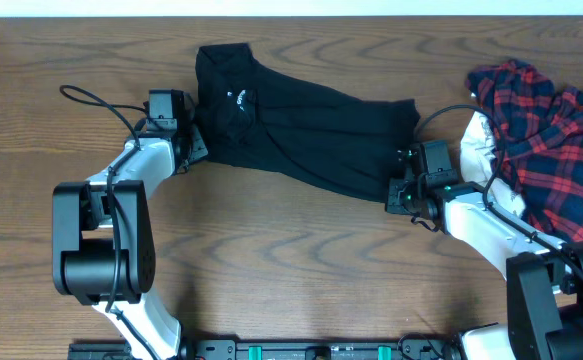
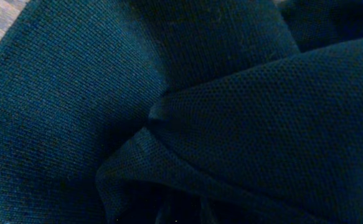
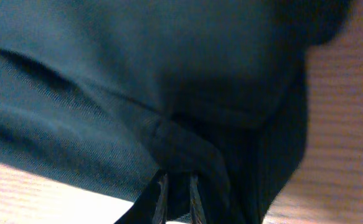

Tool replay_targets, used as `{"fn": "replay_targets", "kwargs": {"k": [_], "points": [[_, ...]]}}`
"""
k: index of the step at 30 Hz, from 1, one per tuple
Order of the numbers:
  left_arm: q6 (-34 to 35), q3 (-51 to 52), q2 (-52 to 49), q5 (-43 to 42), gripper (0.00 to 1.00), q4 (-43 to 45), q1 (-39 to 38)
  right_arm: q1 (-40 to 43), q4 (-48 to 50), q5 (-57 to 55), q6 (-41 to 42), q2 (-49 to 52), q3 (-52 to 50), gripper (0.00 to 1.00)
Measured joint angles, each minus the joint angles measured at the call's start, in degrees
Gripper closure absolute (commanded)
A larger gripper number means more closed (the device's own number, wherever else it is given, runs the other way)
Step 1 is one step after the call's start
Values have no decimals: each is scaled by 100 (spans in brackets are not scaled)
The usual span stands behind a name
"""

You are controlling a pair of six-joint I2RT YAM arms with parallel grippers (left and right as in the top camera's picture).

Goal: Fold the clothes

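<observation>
While the black shirt (image 1: 301, 130) lies slantwise across the table's (image 1: 291, 280) far middle, the right jaws clamp its near-right hem; whether the left jaws, at its left edge, grip it I cannot tell.

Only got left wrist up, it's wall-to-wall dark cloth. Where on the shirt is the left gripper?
Observer: Overhead shows the left gripper at the left edge of the black shirt, which lies stretched diagonally across the table.
Operator: Right arm?
Observer: The right gripper is at the shirt's opposite, lower-right corner. Its wrist view shows the fingers close together with cloth bunched between them.
Operator: Anything else nearby?
Observer: A red-and-navy plaid garment lies heaped at the table's right edge, apart from the shirt.
</observation>
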State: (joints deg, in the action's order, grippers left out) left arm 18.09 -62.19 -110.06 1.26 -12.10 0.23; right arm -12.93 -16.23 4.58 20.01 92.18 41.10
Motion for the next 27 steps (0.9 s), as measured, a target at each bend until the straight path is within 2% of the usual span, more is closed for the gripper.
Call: {"fn": "replay_targets", "kwargs": {"k": [10, 14, 17, 27], "points": [[0, -151, -48, -15, 84, -334, 0, 540, -66, -337, 149, -11, 11, 87], [2, -247, -46, -85, 85, -754, 0, 883, -63, -352, 140, -11, 11, 87], [13, -302, -28, -122, 90, -1121, -2, 1064, -48, -354, 72, -11, 11, 87], [203, -310, 87, -260, 91, -2059, -9, 1272, 46, -466, -105, -9, 9, 86]]}}
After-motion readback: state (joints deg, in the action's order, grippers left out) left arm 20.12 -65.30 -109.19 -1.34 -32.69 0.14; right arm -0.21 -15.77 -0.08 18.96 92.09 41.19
